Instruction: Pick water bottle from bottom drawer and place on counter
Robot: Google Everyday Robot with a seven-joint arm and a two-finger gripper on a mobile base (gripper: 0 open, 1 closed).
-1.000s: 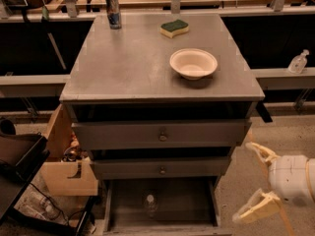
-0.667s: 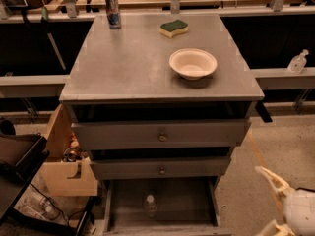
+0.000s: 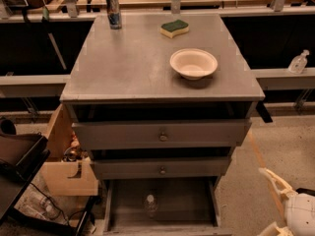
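Note:
The water bottle (image 3: 150, 204), clear with a white cap, stands upright in the open bottom drawer (image 3: 189, 205), near its middle. The two upper drawers are pushed nearly in. The grey counter (image 3: 142, 63) is the cabinet's top. My gripper (image 3: 265, 200) is at the lower right corner of the view, right of the drawer and well apart from the bottle. Its pale fingers (image 3: 275, 181) are spread open and hold nothing.
On the counter stand a dark blue-silver can (image 3: 113, 10), a green-yellow sponge (image 3: 174, 27) and a white bowl (image 3: 193, 63). A small pump bottle (image 3: 299, 62) sits on the right ledge. A cardboard box (image 3: 64, 168) and a black cart (image 3: 17, 166) stand left of the cabinet.
My gripper has dropped down and to the right, toward the lower right corner of the view. The bottle, drawers and counter items have not moved.

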